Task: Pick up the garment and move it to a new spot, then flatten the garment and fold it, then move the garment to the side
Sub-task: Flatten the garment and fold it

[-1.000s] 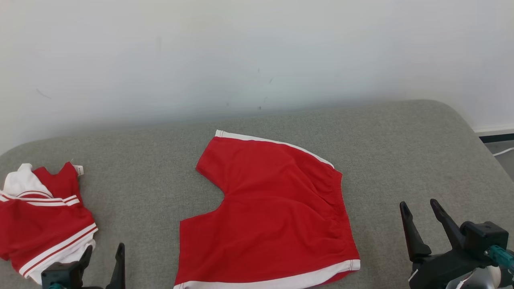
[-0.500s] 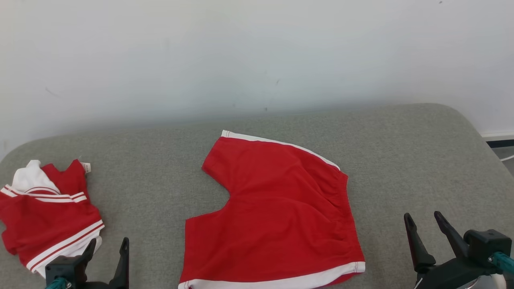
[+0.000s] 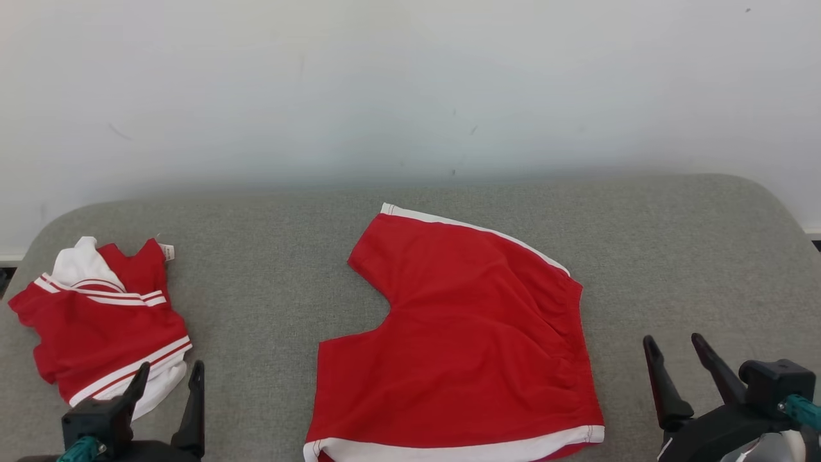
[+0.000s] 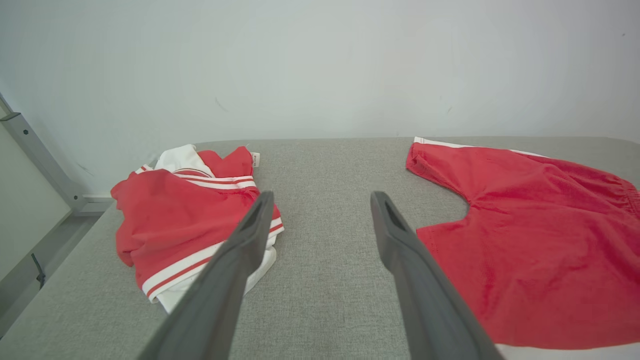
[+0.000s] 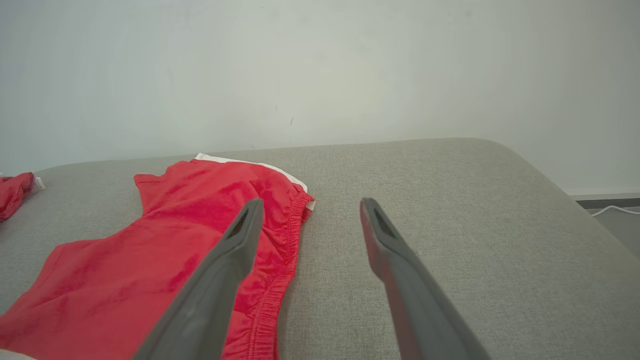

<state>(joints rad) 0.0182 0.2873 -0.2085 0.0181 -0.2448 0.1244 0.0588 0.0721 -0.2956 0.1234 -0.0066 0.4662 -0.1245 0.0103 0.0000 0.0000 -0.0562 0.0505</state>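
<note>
A pair of red shorts with white trim point(image 3: 468, 340) lies spread flat on the grey padded table point(image 3: 269, 256), near its middle and front; the same shorts point(image 4: 530, 240) point(image 5: 165, 260) appear in both wrist views. My left gripper point(image 3: 170, 366) point(image 4: 322, 196) is open at the lower left, at the lower right edge of a second garment. My right gripper point(image 3: 672, 339) point(image 5: 312, 201) is open at the lower right, just right of the shorts' elastic waistband point(image 5: 287, 250). Neither gripper holds or touches any cloth.
A second red and white striped garment point(image 3: 102, 321) point(image 4: 185, 220) lies bunched at the table's left end. A pale wall point(image 3: 410, 83) runs close behind the table. The table's rounded right corner point(image 3: 770, 199) drops to the floor, where a white cable point(image 5: 612, 210) lies.
The whole head picture has shifted right and turned slightly clockwise, so the camera has moved. Both garments lie as before, and both grippers stay open and low.
</note>
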